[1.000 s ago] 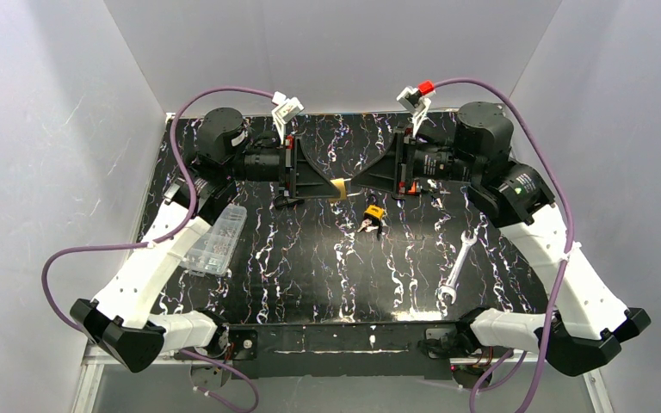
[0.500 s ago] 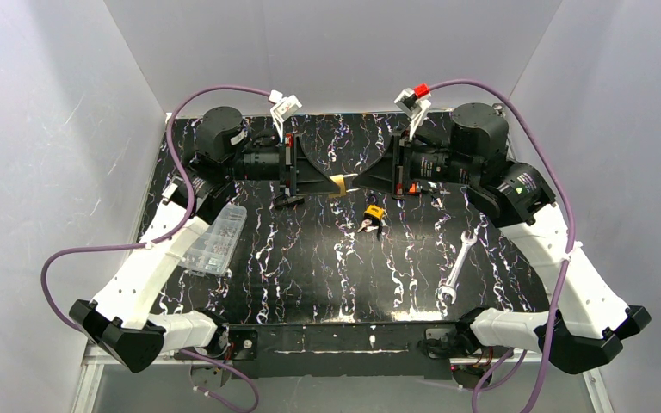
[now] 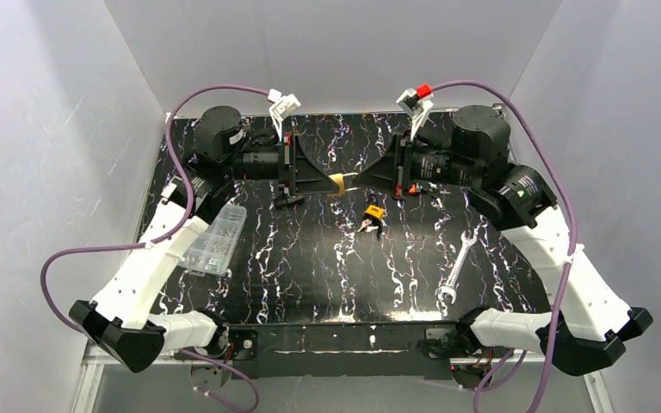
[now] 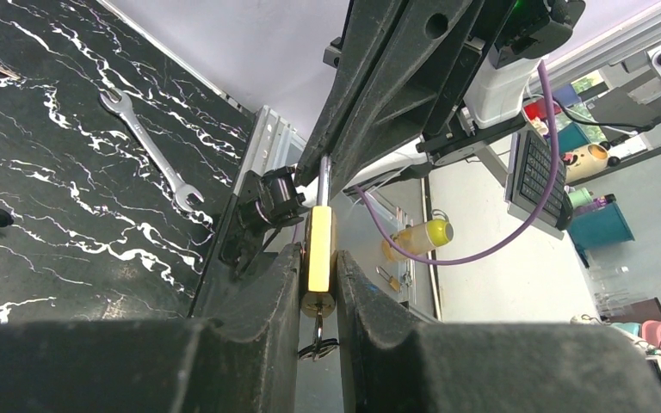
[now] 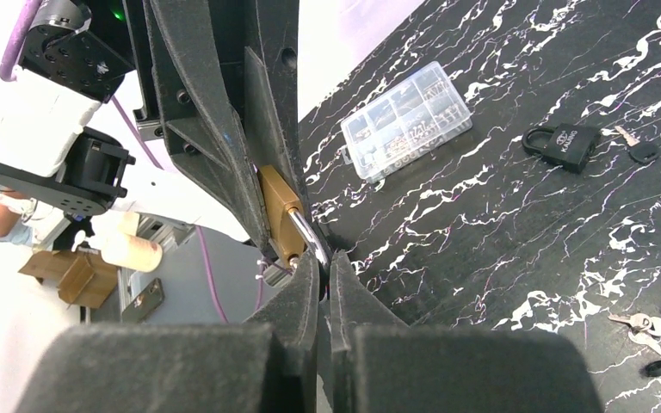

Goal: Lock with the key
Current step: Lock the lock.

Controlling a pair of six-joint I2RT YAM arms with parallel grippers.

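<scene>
Mid-air, left tool [image 3: 329,184]; padlock [image 3: 338,183]; right tool [image 3: 357,181]

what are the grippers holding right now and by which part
Both hold the brass padlock: the left gripper clamps its body, the right gripper is shut on its shackle.

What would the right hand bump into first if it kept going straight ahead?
Most likely the brass padlock, whose shackle the right hand pinches; just behind it sits the left hand.

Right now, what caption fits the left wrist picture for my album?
Left hand clamps a brass padlock while the right hand pinches its silver shackle.
</scene>
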